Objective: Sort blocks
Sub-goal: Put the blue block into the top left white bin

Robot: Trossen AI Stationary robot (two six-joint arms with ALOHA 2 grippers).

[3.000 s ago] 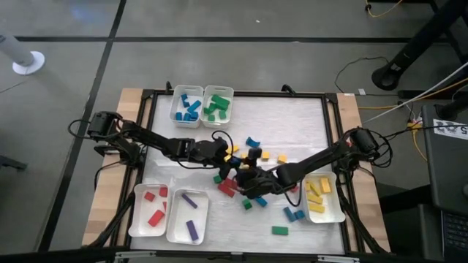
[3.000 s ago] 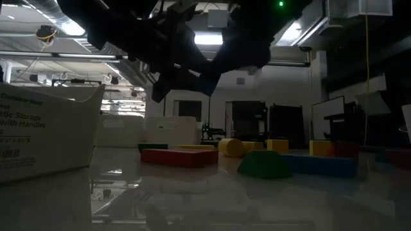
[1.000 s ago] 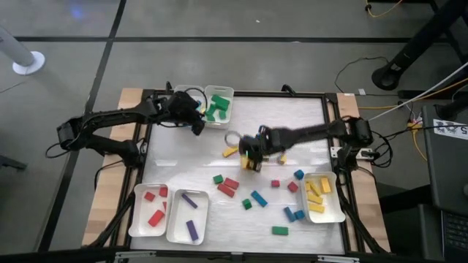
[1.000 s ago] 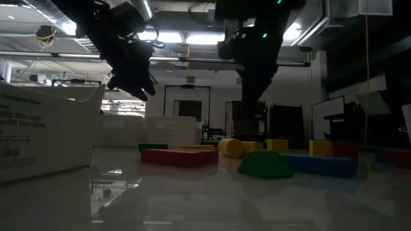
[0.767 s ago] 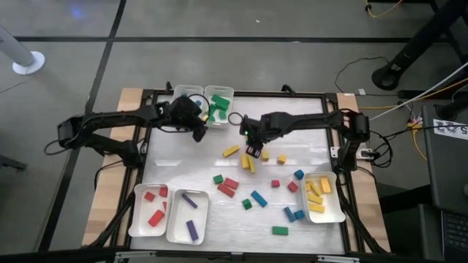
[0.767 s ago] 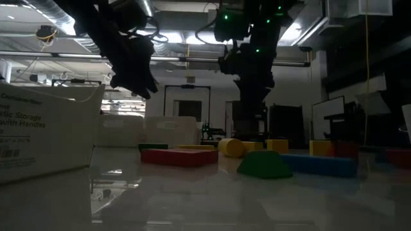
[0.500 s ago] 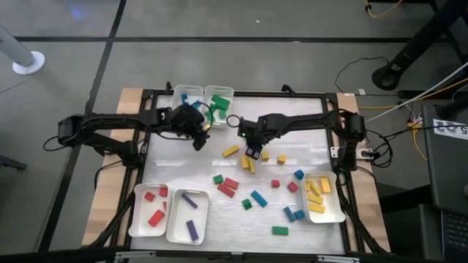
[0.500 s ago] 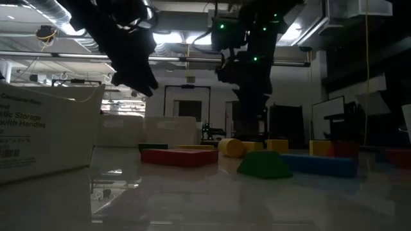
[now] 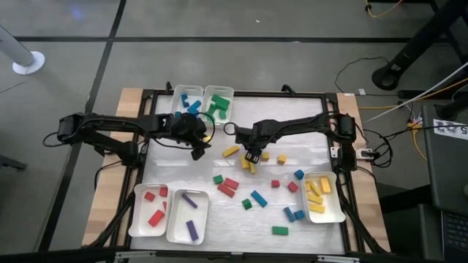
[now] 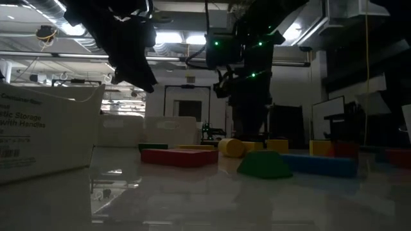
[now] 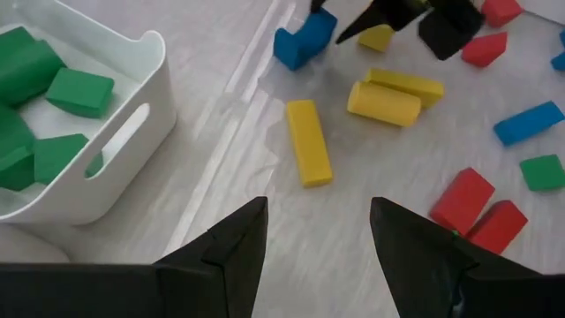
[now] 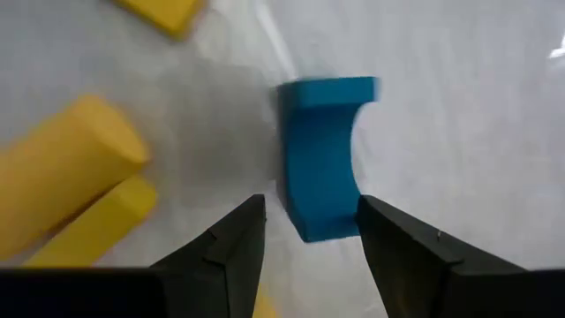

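Several blocks sorted, over a dozen still loose on the worktop (image 9: 292,117).
Near trays at 7 o'clock hold red and purple, the 4 o'clock tray (image 9: 324,197) yellow; the far trays at 11 o'clock hold blue and green. Right hand (image 12: 305,231), fingers apart and empty, hangs over a blue arch (image 12: 322,155) mid-worktop. Left hand (image 11: 318,234), also apart and empty, hovers just beside the green tray (image 11: 124,132), facing a yellow bar (image 11: 308,141).

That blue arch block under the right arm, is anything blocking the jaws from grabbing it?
Nothing visible does. The right gripper hangs with open jaws straddling the blue arch block. The yellow blocks lie off to one side, clear of it.
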